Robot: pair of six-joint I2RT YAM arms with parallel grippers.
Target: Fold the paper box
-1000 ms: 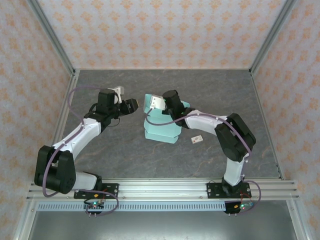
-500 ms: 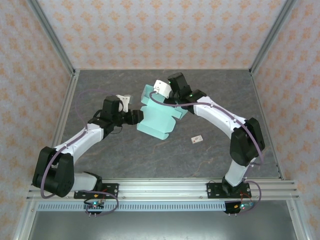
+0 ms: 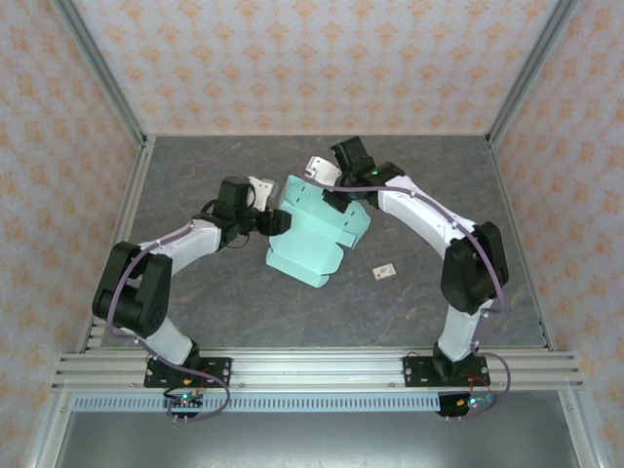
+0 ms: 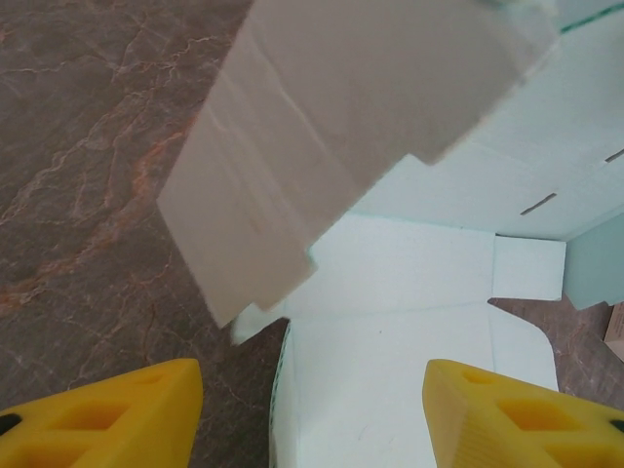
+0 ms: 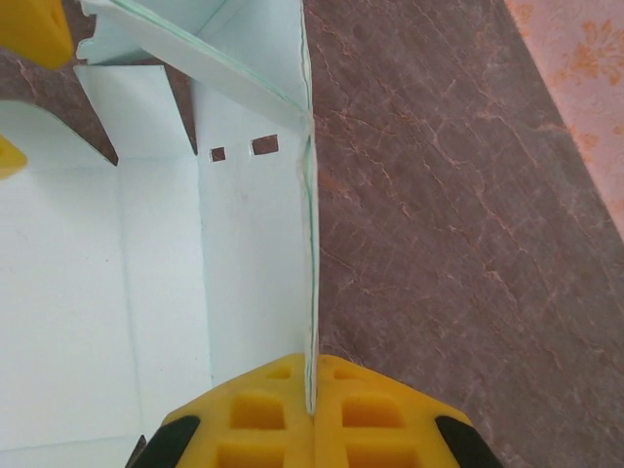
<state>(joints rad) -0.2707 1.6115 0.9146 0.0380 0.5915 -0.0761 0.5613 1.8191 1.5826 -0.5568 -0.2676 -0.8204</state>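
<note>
Mint-green card makes up the paper box [image 3: 314, 234], which sits partly folded near the middle of the grey, stone-patterned counter [image 3: 224, 302], between the two arms and turned at an angle, its near end pointing toward the left arm's side. The right gripper [image 5: 312, 380] reaches in from the far side and is pressed together on the box. In the right wrist view its yellow pads [image 5: 263, 409] pinch the thin edge of an upright panel [image 5: 255, 253], seen almost edge-on, with two small slots [image 5: 240, 149] cut near the fold at the panel's far end. The left gripper [image 4: 312, 414] is at the box's left edge with its yellow fingers [image 4: 107, 414] spread wide. The pale card lies between and beyond them, and neither finger visibly touches it. In the left wrist view a raised flap [image 4: 322, 127] stands close to the lens, blurred and whitish, above the flatter sheet of the box, which shows creases, a thin slit and a small square tab. Whether the box's underside rests fully on the counter or is lifted slightly cannot be told. A tiny white tag [image 3: 386, 271] with a red mark lies on the counter just to the right of the box's near end, apart from it.
</note>
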